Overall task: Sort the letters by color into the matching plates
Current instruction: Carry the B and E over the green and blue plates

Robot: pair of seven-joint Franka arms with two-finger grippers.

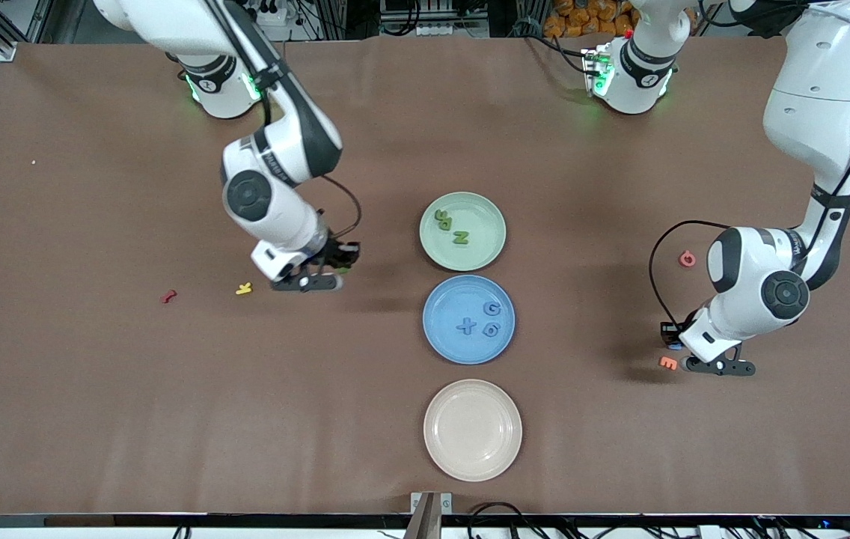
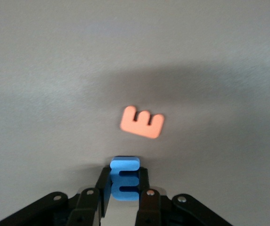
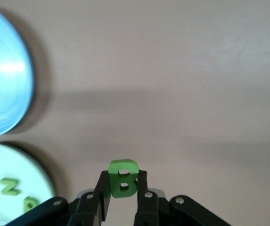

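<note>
Nearest the front camera sits the beige plate (image 1: 473, 430), bare. Next up the table, toward the left arm's end, the left gripper (image 2: 124, 195) is low over the brown table (image 1: 96, 419), its fingers closed on a blue letter E (image 2: 124, 179) pinched upright between them; the front view shows only a sliver of that blue letter (image 1: 673, 346) at the gripper. Just beside it on the table lies an orange letter E (image 1: 668, 363), close to the blue one but not touching it in the left wrist view (image 2: 142, 122).

At the table's middle the blue plate (image 1: 440, 340) holds three blue letters: a plus-like piece (image 1: 466, 326), a G (image 1: 491, 308) and a D-like letter (image 1: 491, 329) just nearer the camera than the G. Toward the right arm's end, a yellow letter (image 1: 245, 288) and a red letter (image 1: 168, 296) lie on the table, apart from each other.

The right gripper (image 3: 123, 197) is over bare table beside the yellow letter, between it and the plates, clamped on a green letter B (image 3: 123, 178) held upright in its fingers. A red ring-shaped letter (image 1: 687, 259) lies toward the left arm's end.

Farthest of the three, the green plate (image 1: 488, 213) holds a green N (image 1: 461, 238) and two more green letters (image 1: 444, 218) lying together near its rim, too small to read surely
</note>
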